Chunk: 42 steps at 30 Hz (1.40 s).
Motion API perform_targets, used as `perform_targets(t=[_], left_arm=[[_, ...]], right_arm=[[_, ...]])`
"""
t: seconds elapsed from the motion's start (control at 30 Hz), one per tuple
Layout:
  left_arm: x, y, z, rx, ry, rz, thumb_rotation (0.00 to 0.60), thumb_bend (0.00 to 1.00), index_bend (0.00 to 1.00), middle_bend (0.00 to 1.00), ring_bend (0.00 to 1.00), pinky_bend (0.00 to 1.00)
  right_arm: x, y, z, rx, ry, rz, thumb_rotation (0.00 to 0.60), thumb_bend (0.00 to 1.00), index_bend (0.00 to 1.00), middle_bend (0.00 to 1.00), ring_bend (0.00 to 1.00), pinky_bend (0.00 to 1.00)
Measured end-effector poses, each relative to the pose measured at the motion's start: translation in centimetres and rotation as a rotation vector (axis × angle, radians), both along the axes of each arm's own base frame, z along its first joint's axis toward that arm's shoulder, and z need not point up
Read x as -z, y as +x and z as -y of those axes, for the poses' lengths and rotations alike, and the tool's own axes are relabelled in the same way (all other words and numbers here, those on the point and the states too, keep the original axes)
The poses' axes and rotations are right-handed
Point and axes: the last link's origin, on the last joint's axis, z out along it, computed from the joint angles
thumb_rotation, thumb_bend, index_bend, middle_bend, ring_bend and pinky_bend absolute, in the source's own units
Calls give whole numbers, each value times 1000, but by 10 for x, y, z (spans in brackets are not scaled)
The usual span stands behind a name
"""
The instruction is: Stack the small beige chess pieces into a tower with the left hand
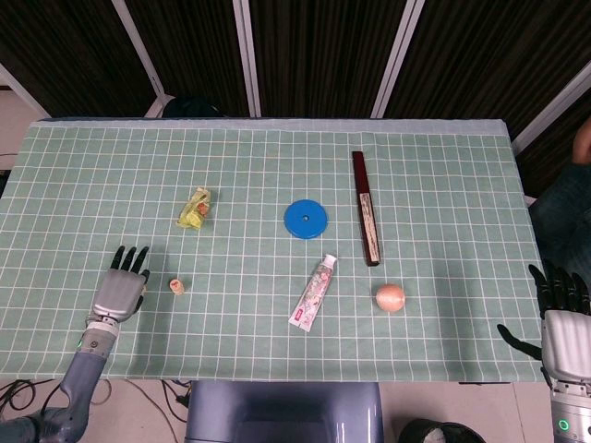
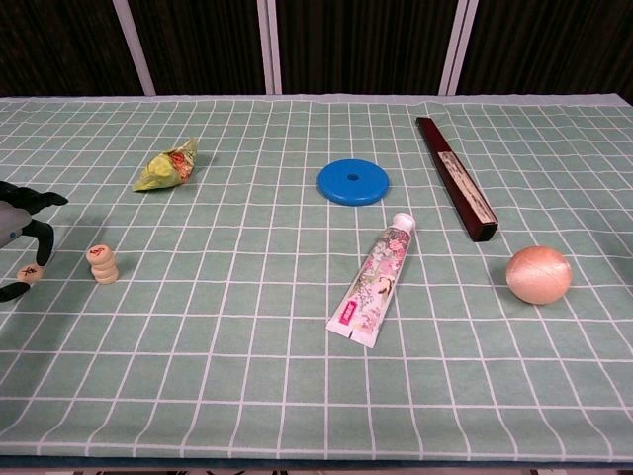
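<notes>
The left hand rests low over the near left part of the green checked tablecloth, its dark fingers pointing away from the robot and lying only a little apart. In the chest view the same hand shows at the left edge with its fingers curved downward around a single beige chess piece — the piece sits between the fingertips, but whether it is pinched or merely lying on the cloth beneath them cannot be told. Just beside the hand stands a short stack of beige chess pieces (upright, a red mark on its top face), apart from the fingers. The right hand rests at the near right corner of the table, fingers apart and holding nothing. Further out lie a crumpled yellow-green wrapper, a blue disc, a long dark red box, a tube of toothpaste and a small peach-coloured ball — all well apart from both hands.
</notes>
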Motion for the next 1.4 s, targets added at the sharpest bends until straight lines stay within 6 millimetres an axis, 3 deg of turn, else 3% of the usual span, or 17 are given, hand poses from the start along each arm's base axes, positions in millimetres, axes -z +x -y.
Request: perform_targets(t=[0.3, 1.4], left_arm=[[-2, -3, -1, -6, 3, -8, 600, 311, 435, 0, 0, 0], [0, -4, -1, -14, -4, -28, 600, 315, 481, 0, 0, 0]], right_arm=[[0, 0, 0, 1, 2, -1, 600, 232, 81, 13, 0, 0], [0, 0, 0, 6, 2, 4, 600, 233, 81, 13, 0, 0]])
